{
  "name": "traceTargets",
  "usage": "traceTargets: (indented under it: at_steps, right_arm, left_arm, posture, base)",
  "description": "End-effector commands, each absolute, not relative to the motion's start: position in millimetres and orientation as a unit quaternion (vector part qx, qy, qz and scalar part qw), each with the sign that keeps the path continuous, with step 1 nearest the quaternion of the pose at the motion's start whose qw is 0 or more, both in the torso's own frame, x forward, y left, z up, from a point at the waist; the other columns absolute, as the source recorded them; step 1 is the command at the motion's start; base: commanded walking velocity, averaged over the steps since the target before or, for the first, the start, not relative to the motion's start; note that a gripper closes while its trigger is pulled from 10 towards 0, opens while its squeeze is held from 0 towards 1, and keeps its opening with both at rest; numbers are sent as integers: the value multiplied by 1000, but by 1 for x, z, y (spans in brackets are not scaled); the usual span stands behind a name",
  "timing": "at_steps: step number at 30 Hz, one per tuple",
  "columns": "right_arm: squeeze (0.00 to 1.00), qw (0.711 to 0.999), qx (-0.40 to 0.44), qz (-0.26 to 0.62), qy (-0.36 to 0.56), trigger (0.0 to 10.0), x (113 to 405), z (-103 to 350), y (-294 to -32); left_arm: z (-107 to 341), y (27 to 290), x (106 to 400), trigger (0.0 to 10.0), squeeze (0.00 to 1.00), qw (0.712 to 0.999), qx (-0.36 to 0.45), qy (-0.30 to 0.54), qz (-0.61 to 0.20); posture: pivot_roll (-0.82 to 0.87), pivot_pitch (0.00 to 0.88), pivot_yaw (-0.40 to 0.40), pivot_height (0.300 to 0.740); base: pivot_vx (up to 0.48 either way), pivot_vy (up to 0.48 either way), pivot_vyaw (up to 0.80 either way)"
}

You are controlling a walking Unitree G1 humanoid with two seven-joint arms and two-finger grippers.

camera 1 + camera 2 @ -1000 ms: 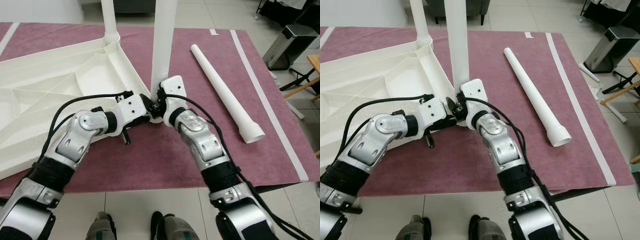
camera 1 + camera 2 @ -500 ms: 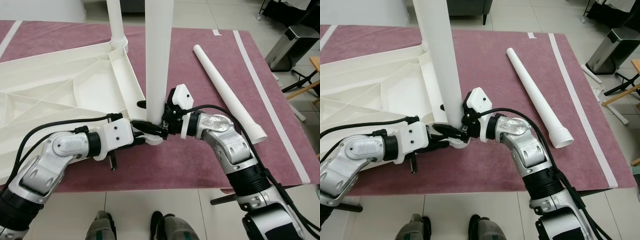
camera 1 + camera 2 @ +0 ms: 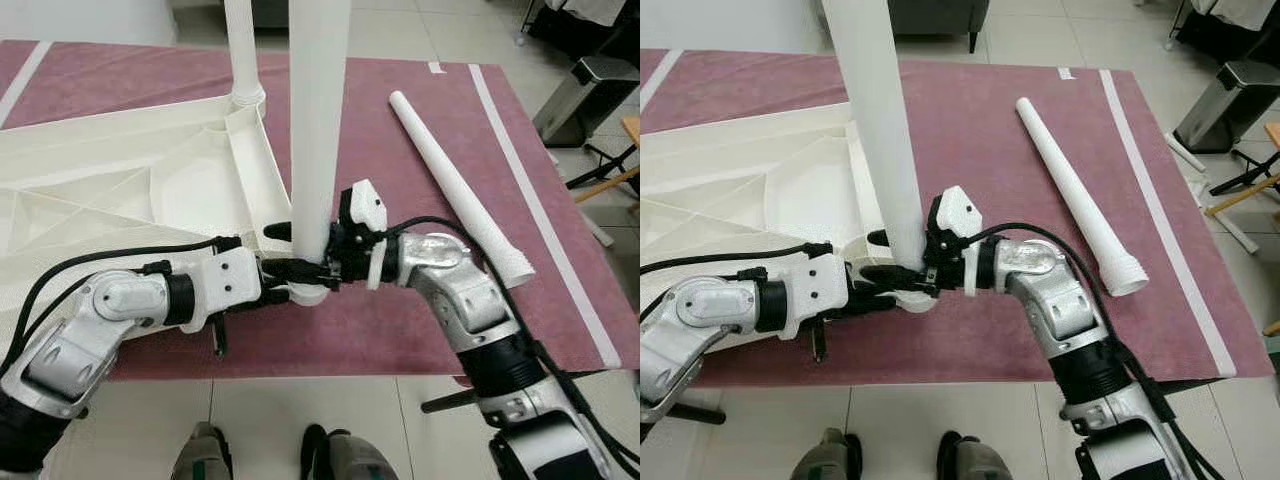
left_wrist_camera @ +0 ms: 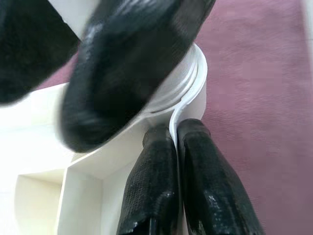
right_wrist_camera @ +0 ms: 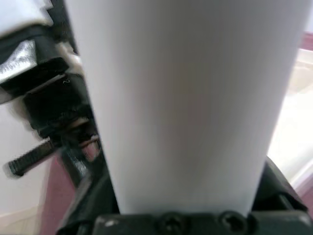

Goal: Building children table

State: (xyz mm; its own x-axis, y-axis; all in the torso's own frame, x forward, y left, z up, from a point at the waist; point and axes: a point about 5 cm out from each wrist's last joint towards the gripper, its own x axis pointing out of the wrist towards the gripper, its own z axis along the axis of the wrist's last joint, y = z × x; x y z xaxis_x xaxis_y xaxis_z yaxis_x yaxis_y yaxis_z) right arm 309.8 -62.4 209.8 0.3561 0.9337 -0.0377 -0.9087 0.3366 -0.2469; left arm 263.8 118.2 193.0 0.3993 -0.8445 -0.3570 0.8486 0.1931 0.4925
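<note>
Standing upright in the near right corner socket (image 4: 188, 83) of the inverted white tabletop (image 3: 120, 190), a white table leg (image 3: 318, 130) is clasped near its base by the right gripper (image 3: 318, 262), one finger visible on each side of it. The left gripper (image 4: 181, 166) reaches in from the opposite side, fingers (image 4: 151, 191) pressed together over the thin corner rib just beside that socket. A second leg (image 3: 243, 50) stands in the far corner. A third leg (image 3: 460, 185) lies loose on the maroon rug (image 3: 400, 150), well apart, toward the right edge.
</note>
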Motion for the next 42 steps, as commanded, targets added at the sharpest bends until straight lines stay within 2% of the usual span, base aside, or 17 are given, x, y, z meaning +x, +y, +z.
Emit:
traceTargets:
  at_steps: [1, 2, 4, 6, 10, 18, 23, 24, 25, 26, 30, 31, 32, 33, 35, 36, 42]
  right_arm:
    - [0, 860, -148, 488, -12, 0, 324, 198, -69]
    - [0, 860, -148, 488, -12, 0, 324, 198, -69]
    - [0, 913, -153, 377, 18, 0, 341, 189, -73]
    - [0, 946, -142, 288, 41, 0, 351, 182, -77]
    - [0, 972, -120, 197, 54, 0, 360, 178, -78]
    - [0, 984, -119, 119, 52, 0, 364, 175, -69]
    - [0, 986, -109, 122, 39, 118, 363, 178, -62]
    - [0, 985, -107, 132, 33, 3569, 362, 180, -60]
    - [0, 984, -107, 138, 30, 3569, 362, 181, -58]
    - [0, 983, -106, 150, 23, 10000, 360, 182, -56]
    - [0, 981, -99, 166, 11, 10000, 358, 185, -54]
    - [529, 979, -98, 178, 3, 10000, 357, 186, -54]
    - [529, 979, -98, 178, 3, 10000, 357, 186, -54]
    - [1000, 977, -101, 190, -4, 10000, 356, 187, -54]
    - [1000, 971, -103, 214, -14, 10000, 354, 189, -54]
    - [0, 966, -104, 233, -23, 10000, 353, 192, -54]
    - [0, 948, -113, 294, -46, 10000, 346, 199, -58]
  left_arm:
    - [204, 103, 256, 0, 0, 752, 327, -41, -571]
    - [204, 103, 256, 0, 0, 752, 327, -41, -571]
    - [207, 97, 278, 0, 0, 779, 334, -45, -529]
    - [210, 89, 294, 0, 0, 793, 331, -46, -510]
    - [216, 79, 318, 0, 0, 809, 327, -45, -487]
    - [223, 63, 342, 0, 0, 819, 321, -47, -474]
    - [225, 60, 340, 0, 0, 809, 320, -54, -490]
    - [224, 61, 338, 0, 0, 806, 320, -54, -495]
    - [223, 61, 337, 0, 0, 804, 320, -54, -499]
    - [221, 61, 335, 0, 0, 801, 319, -53, -504]
    - [218, 62, 331, 0, 0, 795, 319, -53, -514]
    - [217, 64, 328, 0, 0, 792, 319, -53, -518]
    - [217, 64, 328, 0, 0, 792, 319, -53, -518]
    - [216, 65, 327, 0, 0, 791, 319, -53, -519]
    - [214, 67, 326, 0, 0, 789, 320, -54, -521]
    - [214, 68, 324, 0, 0, 788, 320, -55, -523]
    - [214, 72, 315, 0, 0, 776, 323, -60, -538]
  posture:
    - [153, 168, -46, 740]
    - [153, 168, -46, 740]
    - [146, 172, -46, 740]
    - [145, 172, -45, 740]
    - [139, 174, -40, 740]
    - [133, 176, -30, 740]
    - [133, 181, -27, 740]
    - [133, 183, -27, 740]
    - [133, 183, -27, 740]
    - [134, 185, -29, 740]
    - [136, 186, -31, 740]
    - [140, 187, -34, 740]
    - [140, 187, -34, 740]
    - [141, 188, -36, 740]
    - [143, 187, -38, 740]
    - [144, 188, -39, 740]
    - [143, 190, -38, 740]
  base:
    - [0, 0, 0]
    - [0, 0, 0]
    - [0, 0, 0]
    - [0, 0, 0]
    - [0, 0, 0]
    - [0, 0, 0]
    - [0, 0, 0]
    - [0, 0, 0]
    - [0, 0, 0]
    - [0, 0, 0]
    - [0, 0, 0]
    - [0, 0, 0]
    - [0, 0, 0]
    - [0, 0, 0]
    - [0, 0, 0]
    - [0, 0, 0]
    - [0, 0, 0]
